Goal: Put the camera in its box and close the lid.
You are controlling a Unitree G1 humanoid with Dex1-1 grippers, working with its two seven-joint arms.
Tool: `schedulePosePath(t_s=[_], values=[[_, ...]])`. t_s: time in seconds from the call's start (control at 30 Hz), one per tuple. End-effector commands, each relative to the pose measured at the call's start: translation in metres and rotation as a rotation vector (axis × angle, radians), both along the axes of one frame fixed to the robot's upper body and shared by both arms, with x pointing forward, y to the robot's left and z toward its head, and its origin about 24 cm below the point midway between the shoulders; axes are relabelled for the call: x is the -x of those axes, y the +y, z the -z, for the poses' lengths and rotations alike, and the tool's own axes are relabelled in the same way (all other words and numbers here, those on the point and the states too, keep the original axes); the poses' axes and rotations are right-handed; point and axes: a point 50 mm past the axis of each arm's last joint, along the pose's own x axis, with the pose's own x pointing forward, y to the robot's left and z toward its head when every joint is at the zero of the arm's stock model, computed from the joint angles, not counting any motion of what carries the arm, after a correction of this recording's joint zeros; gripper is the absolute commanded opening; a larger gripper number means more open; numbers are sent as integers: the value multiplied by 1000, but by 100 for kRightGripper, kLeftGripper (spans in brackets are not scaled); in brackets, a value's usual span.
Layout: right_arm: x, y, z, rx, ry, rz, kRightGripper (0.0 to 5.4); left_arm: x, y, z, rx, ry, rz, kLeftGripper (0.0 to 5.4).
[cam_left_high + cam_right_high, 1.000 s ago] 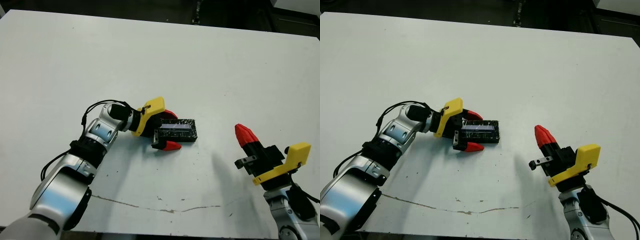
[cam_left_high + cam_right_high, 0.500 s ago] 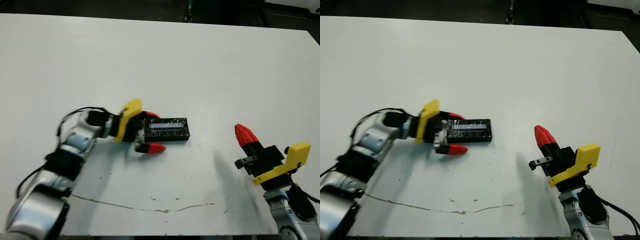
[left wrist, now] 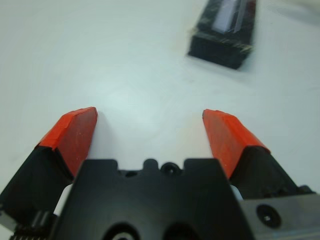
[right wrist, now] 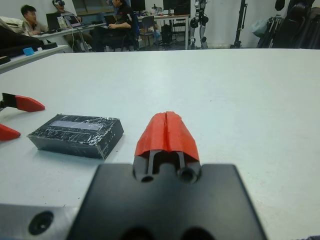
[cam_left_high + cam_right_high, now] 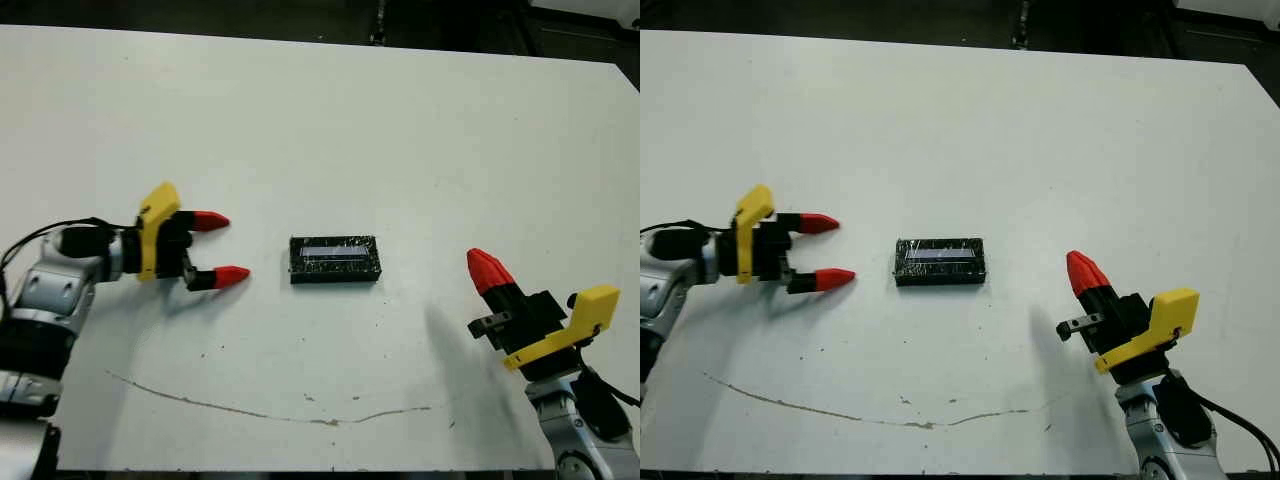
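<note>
Pincer (image 5: pixel 216 247) on my left arm gapes wide and empty, its tips aimed at the lidded box (image 5: pixel 335 260), which lies apart on the bench (image 5: pixel 400 130) with its long axis in line with them, nearer it than my shut, empty right pincer (image 5: pixel 487 270).
</note>
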Motion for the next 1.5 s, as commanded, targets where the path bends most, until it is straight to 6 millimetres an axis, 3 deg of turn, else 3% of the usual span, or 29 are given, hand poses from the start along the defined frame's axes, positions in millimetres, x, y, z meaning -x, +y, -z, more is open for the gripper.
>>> schedulePosePath(t_s=[0.03,0.13,0.33,0.53,0.7,1.03,1.27,1.5], values=[[1,-3,2,26,5,-1,0,6,7,-8,29,-49,-110,539],[1,-3,2,20,7,-3,0,13,-9,-20,148,-130,-223,513],[0,-3,2,19,8,9,0,31,-62,-31,471,-265,-317,419],[0,-3,2,4,13,20,0,37,-115,-34,567,-269,-286,335],[1,-4,2,15,-1,35,0,31,-144,-31,590,-207,-302,262],[0,-4,2,14,4,42,0,13,-166,-16,475,-101,-360,109],[0,-3,0,16,0,40,0,19,-177,17,346,30,-377,1],[0,-3,-1,14,0,43,0,35,-180,53,226,173,-381,1]])
